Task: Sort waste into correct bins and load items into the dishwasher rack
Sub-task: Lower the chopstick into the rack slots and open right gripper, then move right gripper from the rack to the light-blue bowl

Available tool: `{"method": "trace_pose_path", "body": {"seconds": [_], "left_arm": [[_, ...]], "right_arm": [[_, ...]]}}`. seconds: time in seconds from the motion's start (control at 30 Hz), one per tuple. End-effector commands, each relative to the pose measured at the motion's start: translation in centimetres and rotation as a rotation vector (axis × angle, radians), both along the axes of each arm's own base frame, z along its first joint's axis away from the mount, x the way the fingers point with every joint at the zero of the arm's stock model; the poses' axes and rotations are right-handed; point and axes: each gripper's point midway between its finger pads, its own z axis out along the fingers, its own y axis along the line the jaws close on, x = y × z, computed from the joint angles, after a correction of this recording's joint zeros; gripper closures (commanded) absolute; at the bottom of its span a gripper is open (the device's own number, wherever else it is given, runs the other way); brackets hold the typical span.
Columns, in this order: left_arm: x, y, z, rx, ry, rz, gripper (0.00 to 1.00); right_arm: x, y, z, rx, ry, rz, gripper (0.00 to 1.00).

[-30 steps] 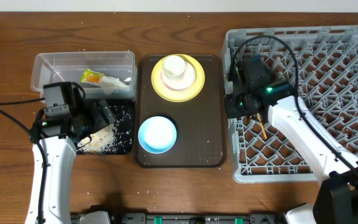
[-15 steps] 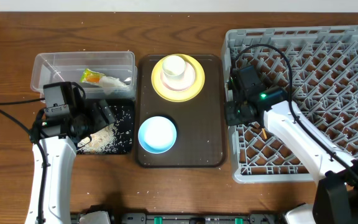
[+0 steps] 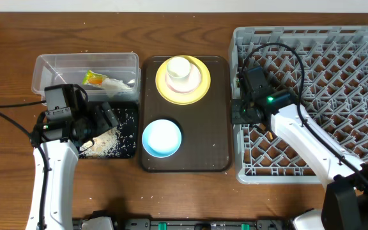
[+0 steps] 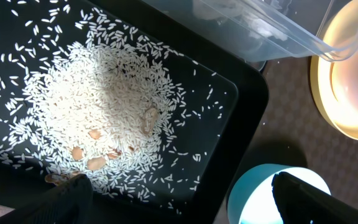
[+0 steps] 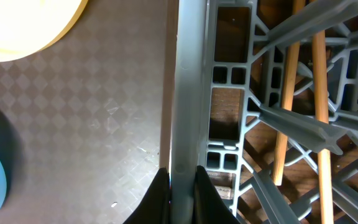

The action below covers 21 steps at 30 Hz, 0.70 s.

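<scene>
Count: one yellow plate (image 3: 160,82) carrying one pale pink bowl (image 3: 194,82) and one white cup (image 3: 179,68); one light blue bowl (image 3: 162,137) nearer, all on brown serving tray (image 3: 203,134). Two chopsticks (image 5: 316,93) lying in dishwasher rack (image 3: 305,30). Snack wrapper (image 3: 94,78) and white wrapper (image 3: 117,83) in clear tub (image 3: 85,59); rice (image 4: 104,106) heaped in black tray (image 3: 130,131). Right end effector (image 5: 180,186) clenched on rack's left wall. Left end effector (image 4: 182,196) released, spread above rice. Brown wood-grain tabletop (image 3: 5,166).

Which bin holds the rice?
The black tray: rice lies heaped in it. The clear tub holds wrappers instead.
</scene>
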Motion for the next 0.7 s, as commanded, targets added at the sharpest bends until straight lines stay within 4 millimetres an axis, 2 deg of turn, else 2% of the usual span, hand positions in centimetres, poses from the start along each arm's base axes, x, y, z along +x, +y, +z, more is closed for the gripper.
{"method": "trace_pose_path", "body": {"seconds": [0.0, 0.4, 0.67], "left_arm": [[0.44, 0.30, 0.62, 0.009, -0.017, 0.005, 0.05], [0.44, 0.30, 0.62, 0.009, -0.017, 0.005, 0.05], [0.44, 0.30, 0.62, 0.009, -0.017, 0.005, 0.05]], "right_arm": [[0.54, 0.41, 0.12, -0.001, -0.025, 0.026, 0.99], [0.40, 0.90, 0.16, 0.061, 0.001, -0.065, 0.99], [0.62, 0.90, 0.48, 0.053, -0.012, -0.037, 0.96]]}}
